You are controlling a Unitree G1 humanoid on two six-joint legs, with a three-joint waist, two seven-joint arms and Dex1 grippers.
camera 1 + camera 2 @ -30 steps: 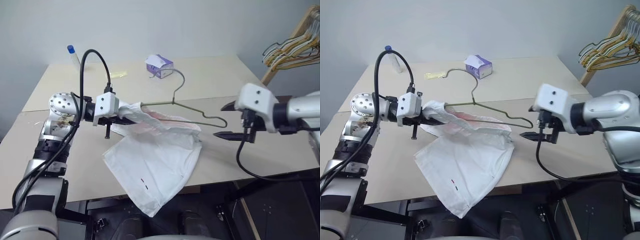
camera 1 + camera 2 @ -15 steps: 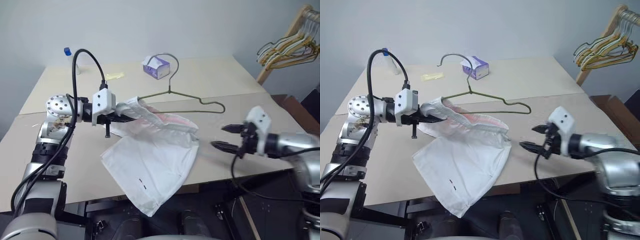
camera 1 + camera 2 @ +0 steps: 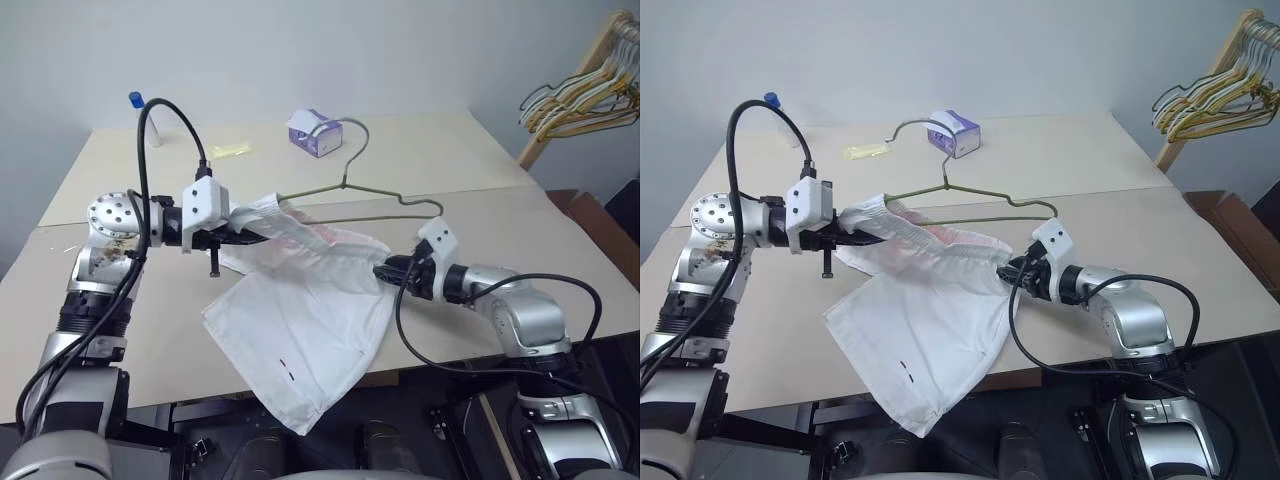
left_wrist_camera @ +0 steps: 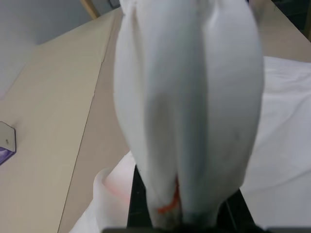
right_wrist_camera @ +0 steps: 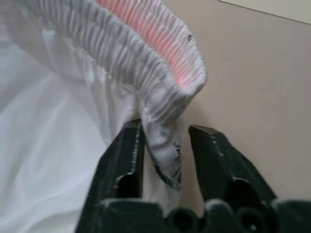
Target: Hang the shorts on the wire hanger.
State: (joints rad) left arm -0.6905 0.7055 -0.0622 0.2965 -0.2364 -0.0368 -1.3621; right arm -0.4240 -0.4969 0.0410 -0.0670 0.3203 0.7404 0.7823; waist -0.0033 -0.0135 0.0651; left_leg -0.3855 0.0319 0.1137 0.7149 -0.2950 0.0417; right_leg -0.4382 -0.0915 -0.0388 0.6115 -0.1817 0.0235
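The shorts [image 3: 310, 320] are thin white cloth, matt and softly creased, with a finely ribbed, gathered elastic waistband [image 5: 146, 63] tinted pink inside. The wire hanger [image 3: 385, 205] is thin dull olive-grey metal. The table [image 3: 560, 260] is smooth matt beige board. At twelve o'clock from the shorts, the tissue box [image 3: 316, 132] looks like purple-and-white card. The right gripper [image 5: 164, 150] has matt black plastic fingers [image 5: 121, 160].
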